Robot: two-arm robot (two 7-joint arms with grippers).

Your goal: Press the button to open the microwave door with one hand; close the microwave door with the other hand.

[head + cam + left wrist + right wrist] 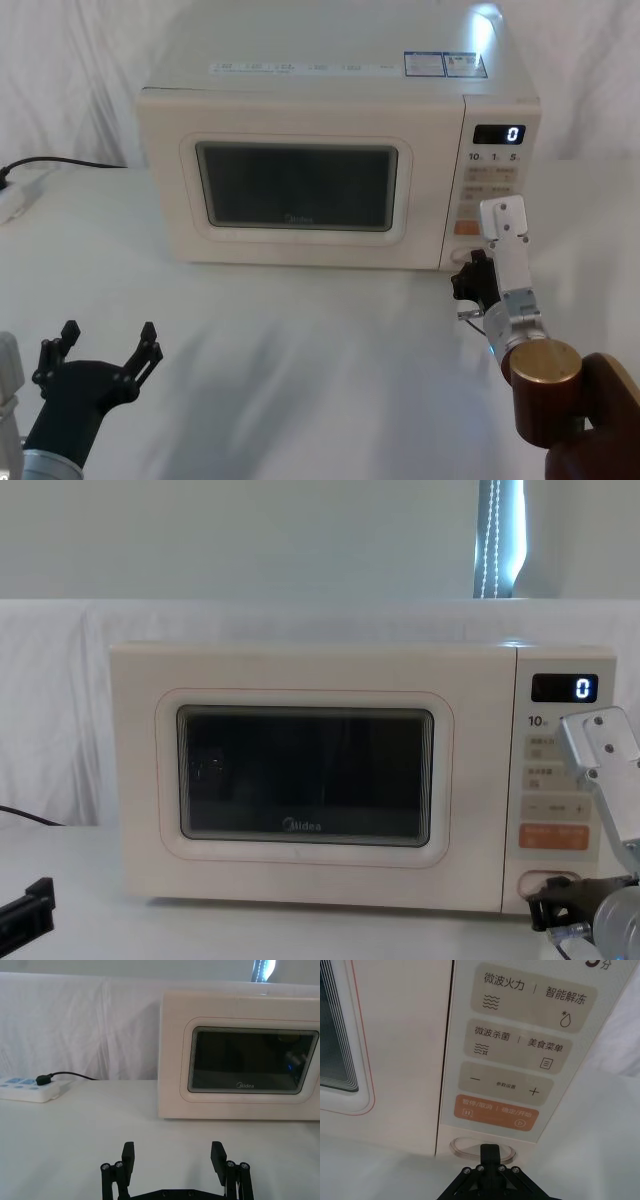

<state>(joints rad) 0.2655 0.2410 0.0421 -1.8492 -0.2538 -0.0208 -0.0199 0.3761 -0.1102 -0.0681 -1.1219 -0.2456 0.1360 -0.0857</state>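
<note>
The right gripper [490, 1152], jaws together, reaches level to the button [481, 1147]; the left gripper [173, 1157] (jaws apart) rests low.

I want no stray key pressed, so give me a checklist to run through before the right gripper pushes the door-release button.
1. Right gripper lined up with the button, not the orange key above it: ok, its closed tip sits at the button.
2. Fingers together for a single-point press: ok, shut.
3. Tip already touching the button: cannot tell.
4. Microwave door shut and flush before the press: ok.
5. Left gripper out of the door's swing path: ok, it hangs open, low over the table, well in front of the microwave.
6. Power strip and cable away from both arms: ok.
</note>
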